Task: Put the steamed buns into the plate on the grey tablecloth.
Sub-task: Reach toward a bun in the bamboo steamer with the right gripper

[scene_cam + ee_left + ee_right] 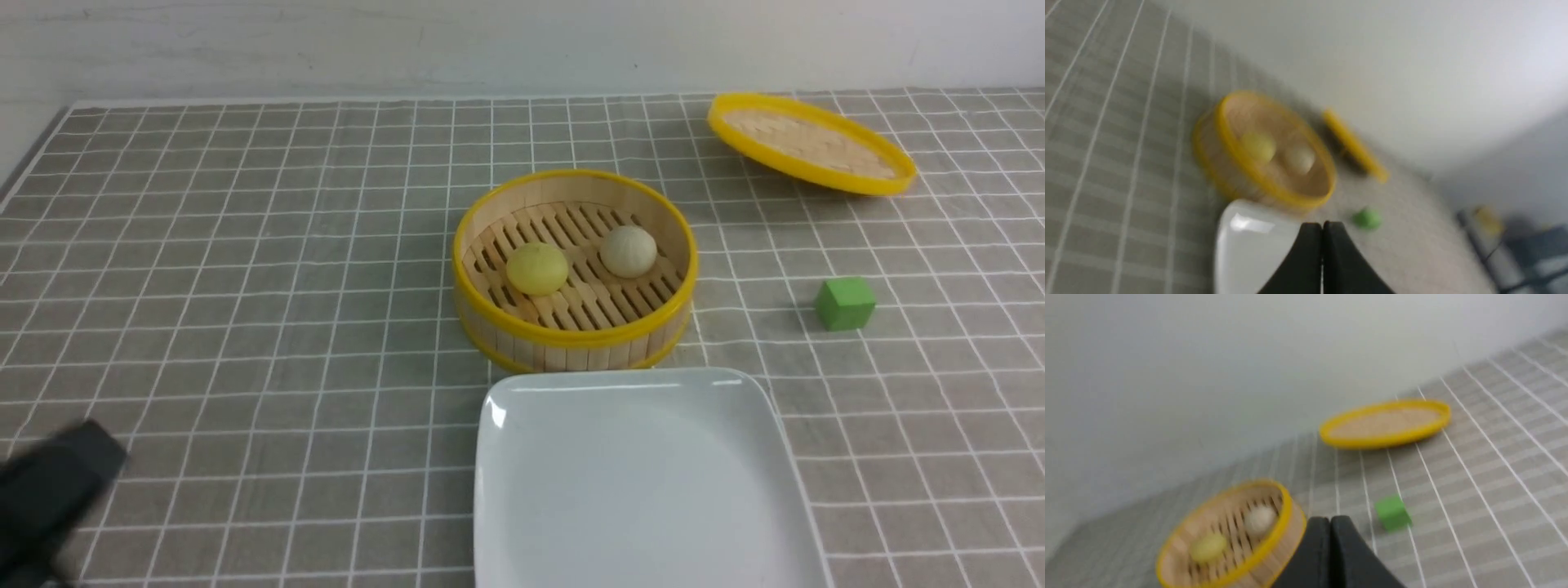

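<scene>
STEP: pre-grasp; steamed buns (537, 268) lying in centre steamer (571, 347) | CLAWS: left gripper (1323, 228), right gripper (1329, 523) clenched, holding nothing | NEXT: opening over a bun

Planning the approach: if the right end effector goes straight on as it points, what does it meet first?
Probably the white wall behind the table; depth is unclear.
</scene>
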{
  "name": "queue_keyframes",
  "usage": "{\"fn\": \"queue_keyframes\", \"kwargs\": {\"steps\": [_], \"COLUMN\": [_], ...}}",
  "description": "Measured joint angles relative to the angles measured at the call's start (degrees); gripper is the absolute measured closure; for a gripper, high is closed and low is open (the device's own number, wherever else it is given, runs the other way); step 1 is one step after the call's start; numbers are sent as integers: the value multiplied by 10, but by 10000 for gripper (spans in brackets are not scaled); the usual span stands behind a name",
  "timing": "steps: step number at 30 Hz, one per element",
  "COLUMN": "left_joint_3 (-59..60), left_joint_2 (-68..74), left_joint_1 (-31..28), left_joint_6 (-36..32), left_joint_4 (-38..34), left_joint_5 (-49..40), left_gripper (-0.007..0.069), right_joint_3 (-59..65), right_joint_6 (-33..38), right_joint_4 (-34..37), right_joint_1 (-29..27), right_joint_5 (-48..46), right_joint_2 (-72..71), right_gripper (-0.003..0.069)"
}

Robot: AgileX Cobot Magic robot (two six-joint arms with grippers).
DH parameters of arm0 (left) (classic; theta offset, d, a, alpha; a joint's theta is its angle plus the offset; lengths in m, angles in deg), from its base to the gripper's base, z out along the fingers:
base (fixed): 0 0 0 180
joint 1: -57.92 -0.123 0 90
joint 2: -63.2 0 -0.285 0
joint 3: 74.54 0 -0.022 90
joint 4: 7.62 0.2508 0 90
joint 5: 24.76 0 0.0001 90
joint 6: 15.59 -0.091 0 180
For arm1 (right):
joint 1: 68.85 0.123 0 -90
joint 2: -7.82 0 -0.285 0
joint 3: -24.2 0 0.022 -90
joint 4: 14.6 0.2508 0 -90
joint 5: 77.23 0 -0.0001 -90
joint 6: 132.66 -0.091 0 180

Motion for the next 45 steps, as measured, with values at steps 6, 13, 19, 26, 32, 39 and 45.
{"fn": "queue_keyframes", "kwargs": {"steps": [6,13,19,26,32,39,45], "left_joint_3": [-24,-43,-43,-43,-43,-43,-43], "left_joint_2": [208,309,337,338,338,338,338], "left_joint_1": [0,0,0,0,0,0,0], "left_joint_6": [-34,-98,-103,-103,-103,-103,-103], "left_joint_4": [63,64,64,66,72,75,78], "left_joint_5": [-146,-122,-105,-103,-103,-103,-103], "left_gripper": [622,622,620,608,603,585,571], "right_joint_3": [-58,-126,-232,-440,-611,-757,-798], "right_joint_6": [50,282,507,482,373,345,345], "right_joint_4": [24,193,386,331,185,91,55], "right_joint_1": [0,0,55,140,166,187,194], "right_joint_5": [-221,-238,-245,-224,-207,-176,-110], "right_joint_2": [218,419,555,728,869,1001,1084], "right_gripper": [667,646,585,540,428,270,251]}}
